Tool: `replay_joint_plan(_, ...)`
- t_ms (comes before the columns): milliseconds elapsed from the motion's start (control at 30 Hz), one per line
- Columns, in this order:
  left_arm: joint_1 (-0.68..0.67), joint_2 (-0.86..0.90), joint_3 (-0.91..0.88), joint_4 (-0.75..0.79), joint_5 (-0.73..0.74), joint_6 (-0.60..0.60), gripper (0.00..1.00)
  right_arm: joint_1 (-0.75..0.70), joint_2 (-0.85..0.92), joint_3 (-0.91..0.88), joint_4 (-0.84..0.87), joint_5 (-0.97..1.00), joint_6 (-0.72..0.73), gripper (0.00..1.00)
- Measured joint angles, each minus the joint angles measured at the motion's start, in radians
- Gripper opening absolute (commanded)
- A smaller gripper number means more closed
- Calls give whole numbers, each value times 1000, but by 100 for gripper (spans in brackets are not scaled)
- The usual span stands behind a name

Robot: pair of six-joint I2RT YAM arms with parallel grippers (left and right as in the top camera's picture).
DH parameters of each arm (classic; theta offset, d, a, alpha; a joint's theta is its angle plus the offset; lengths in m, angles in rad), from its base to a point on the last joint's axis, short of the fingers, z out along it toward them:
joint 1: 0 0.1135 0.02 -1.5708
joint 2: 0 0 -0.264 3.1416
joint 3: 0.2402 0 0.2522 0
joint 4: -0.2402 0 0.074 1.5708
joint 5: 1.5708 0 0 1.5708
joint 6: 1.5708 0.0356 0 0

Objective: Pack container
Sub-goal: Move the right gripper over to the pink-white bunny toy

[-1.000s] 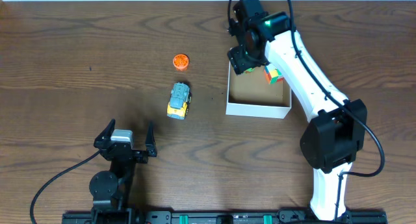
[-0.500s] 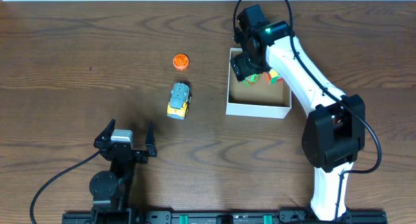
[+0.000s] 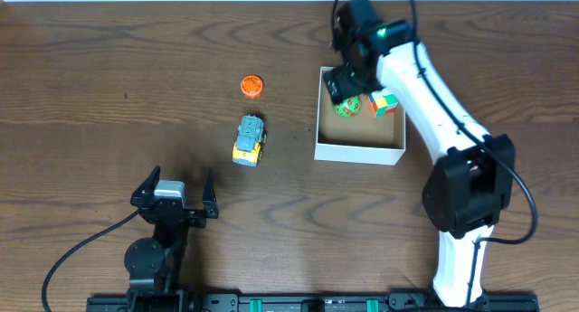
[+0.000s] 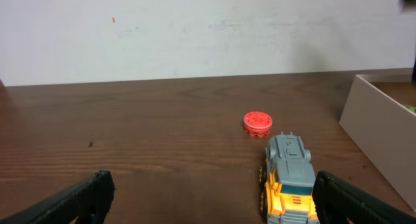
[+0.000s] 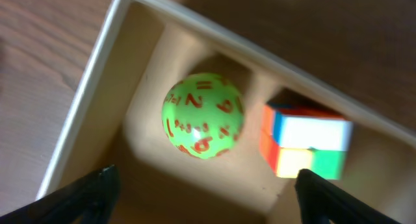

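The container [image 3: 358, 153] is a white-walled square box with a brown inside, right of the table's middle. A green ball with red numbers [image 3: 348, 107] and a colour cube [image 3: 384, 103] lie in its far part. My right gripper [image 3: 349, 77] hangs over the box's far left corner, open and empty. In the right wrist view the ball [image 5: 202, 115] and the cube [image 5: 304, 141] lie beyond my open right gripper [image 5: 205, 193], inside the box wall [image 5: 84, 113]. My left gripper [image 3: 172, 193] rests open at the near left.
A grey and yellow toy truck [image 3: 249, 138] and a small orange disc [image 3: 251, 84] lie left of the box. The left wrist view shows the truck [image 4: 289, 178], the disc [image 4: 258, 123] and the box's side [image 4: 377, 136] ahead of my left gripper [image 4: 208, 199].
My right gripper moved over the box with the green ball and let it go. The ball now lies inside, and the gripper still hangs over the box's far left corner. The left arm is still.
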Motion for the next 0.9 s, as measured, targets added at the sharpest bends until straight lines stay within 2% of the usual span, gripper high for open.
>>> replay_joint_plan(200, 0, 0, 0, 0, 0, 0, 98, -48, -30, 259, -279, 88, 23, 99)
replay_joint_plan(400, 0, 0, 0, 0, 0, 0, 98, -120, -135, 329, -466, 131, 32, 99)
replay_joint_plan(467, 0, 0, 0, 0, 0, 0, 98, -144, -167, 330, -525, 138, 45, 99)
replay_joint_plan(667, 0, 0, 0, 0, 0, 0, 98, -217, -262, 291, -530, 140, 69, 99)
replay_joint_plan(900, 0, 0, 0, 0, 0, 0, 98, -306, -471, 38, -523, 143, 79, 99)
